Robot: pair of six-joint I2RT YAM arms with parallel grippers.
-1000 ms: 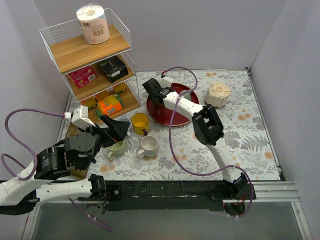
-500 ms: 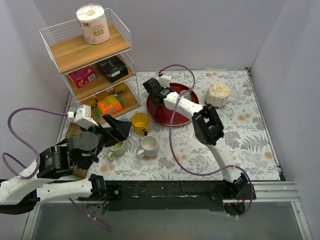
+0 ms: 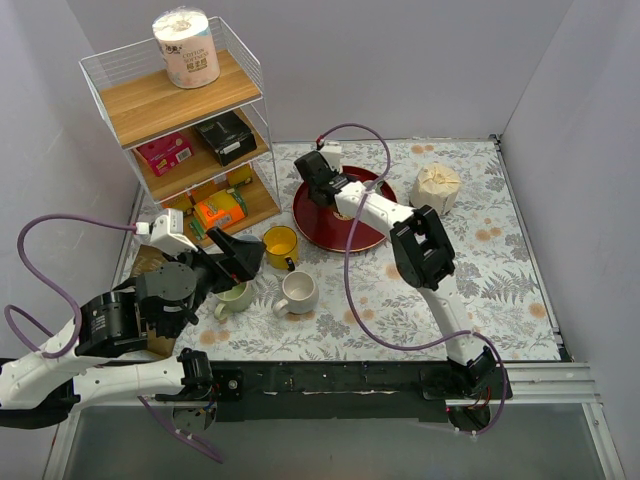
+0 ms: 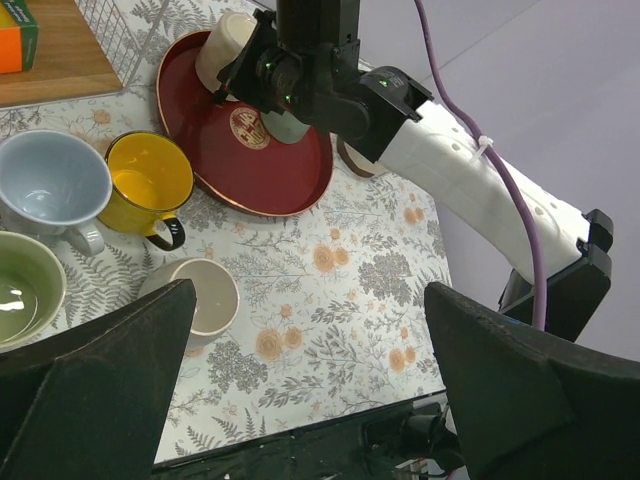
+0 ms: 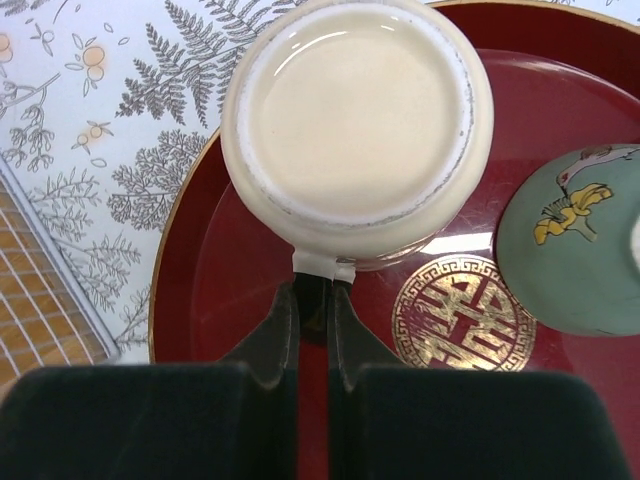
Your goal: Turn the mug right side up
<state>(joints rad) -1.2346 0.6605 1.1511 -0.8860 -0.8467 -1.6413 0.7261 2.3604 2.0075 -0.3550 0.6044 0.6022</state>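
Observation:
A cream mug [image 5: 355,130] hangs upside down, base toward the right wrist camera, over the far left part of the red plate [image 5: 230,290]. My right gripper [image 5: 315,285] is shut on its handle. In the left wrist view the cream mug [image 4: 225,45] is tilted in the right gripper [image 4: 245,75] above the plate [image 4: 270,170]. From the top the right gripper [image 3: 318,182] covers the mug. My left gripper [image 4: 310,370] is open and empty, hovering above the mugs at the left [image 3: 245,255].
A teal mug [image 5: 575,250] sits upside down on the plate. Yellow [image 4: 150,178], blue-grey [image 4: 50,180], green [image 4: 20,290] and beige [image 4: 200,295] mugs stand upright on the floral cloth. A wire shelf [image 3: 180,130] stands back left, a wrapped bundle [image 3: 438,188] back right.
My right gripper has shifted slightly toward the back over the plate, still holding the mug. My left gripper has barely moved.

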